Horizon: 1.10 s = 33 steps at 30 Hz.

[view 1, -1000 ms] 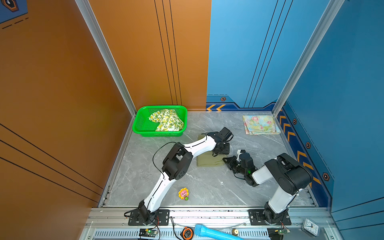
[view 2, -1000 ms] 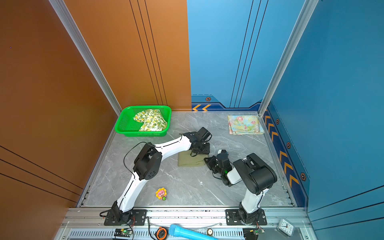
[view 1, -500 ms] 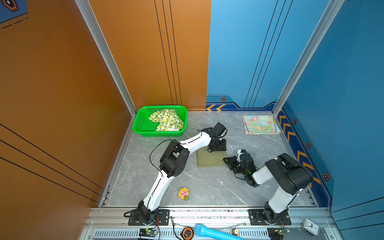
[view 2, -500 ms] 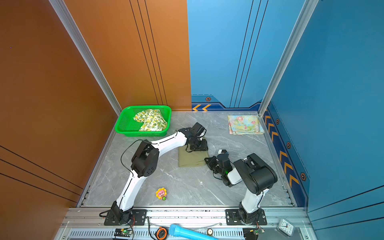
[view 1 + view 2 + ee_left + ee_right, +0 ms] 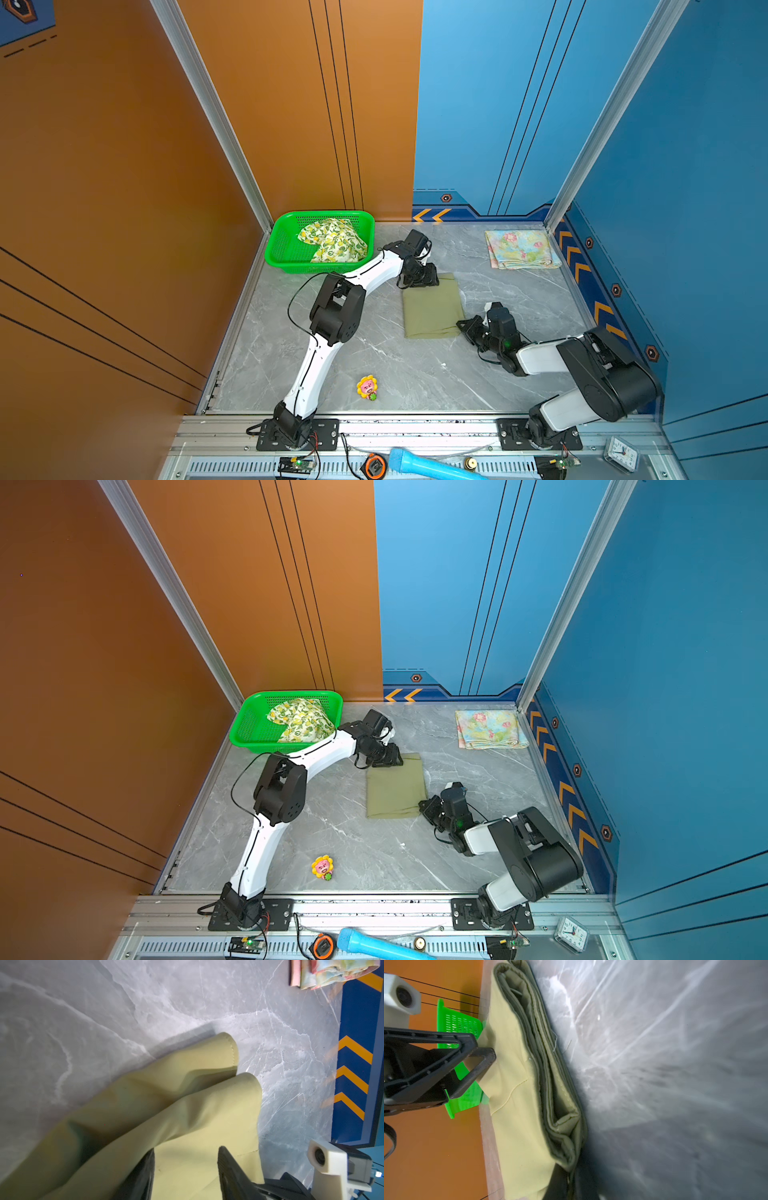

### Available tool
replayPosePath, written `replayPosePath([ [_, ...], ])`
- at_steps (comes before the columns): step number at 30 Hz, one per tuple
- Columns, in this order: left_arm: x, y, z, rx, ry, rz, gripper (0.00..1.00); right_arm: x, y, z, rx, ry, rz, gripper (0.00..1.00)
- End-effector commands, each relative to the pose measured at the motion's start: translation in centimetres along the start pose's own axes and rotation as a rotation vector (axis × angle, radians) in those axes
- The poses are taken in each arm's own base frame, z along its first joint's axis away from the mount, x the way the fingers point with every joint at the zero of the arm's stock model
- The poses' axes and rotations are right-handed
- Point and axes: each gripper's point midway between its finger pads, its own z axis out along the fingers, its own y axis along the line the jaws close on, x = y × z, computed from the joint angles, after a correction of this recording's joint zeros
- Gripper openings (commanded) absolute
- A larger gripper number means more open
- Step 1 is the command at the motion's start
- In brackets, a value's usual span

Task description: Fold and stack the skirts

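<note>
left gripper (image 5: 432, 281) drew back over olive skirt (image 5: 432, 309), jaws spread — right gripper (image 5: 460, 325) pinches its corner.

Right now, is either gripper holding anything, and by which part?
Right gripper looks shut on the olive skirt, at its near right corner. Left gripper is open over the far edge, holding nothing.

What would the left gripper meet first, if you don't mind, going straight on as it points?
Probably the olive skirt, lying right ahead of the left gripper, jaws open; depth is unclear.
</note>
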Motion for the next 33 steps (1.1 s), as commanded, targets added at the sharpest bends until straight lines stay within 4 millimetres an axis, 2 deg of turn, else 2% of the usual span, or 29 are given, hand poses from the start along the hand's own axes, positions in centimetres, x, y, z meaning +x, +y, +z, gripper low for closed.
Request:
replayPosePath([
  [1,-0.2,1.6,1.8,0.022,0.021,0.012,0.51,2.1,-7.6,-2.2,0.329,0.075,-0.016,0.00],
  [4,-0.5,2.3,2.6,0.030,0.027,0.010,0.51,1.4,-7.0,-3.1,0.339,0.061,-0.037,0.00],
  [8,-1.5,3.4,2.2,0.026,0.009,-0.014,0.51,0.6,-6.9,-3.8,0.349,0.045,-0.044,0.00],
  [13,-2.8,3.8,0.2,0.034,-0.027,-0.024,0.51,0.2,-7.0,-4.3,0.356,0.036,-0.042,0.00],
  [16,-3.1,3.2,-1.4,0.034,-0.050,-0.016,0.50,0.0,-7.1,-4.3,0.358,0.029,-0.040,0.00],
  [20,-2.5,1.5,-3.5,0.040,-0.090,0.005,0.50,-0.2,-7.1,-4.4,0.361,0.020,-0.042,0.00],
  [27,-0.7,0.9,-6.4,0.052,-0.174,-0.026,0.48,-0.4,-7.1,-4.3,0.367,0.018,-0.043,0.00],
  [30,0.1,0.0,-6.7,0.081,-0.190,-0.030,0.48,-0.4,-7.2,-4.3,0.370,0.018,-0.044,0.00],
  [33,1.1,-1.0,-5.7,0.103,-0.175,-0.020,0.48,-0.4,-7.1,-4.3,0.369,0.015,-0.042,0.00],
])
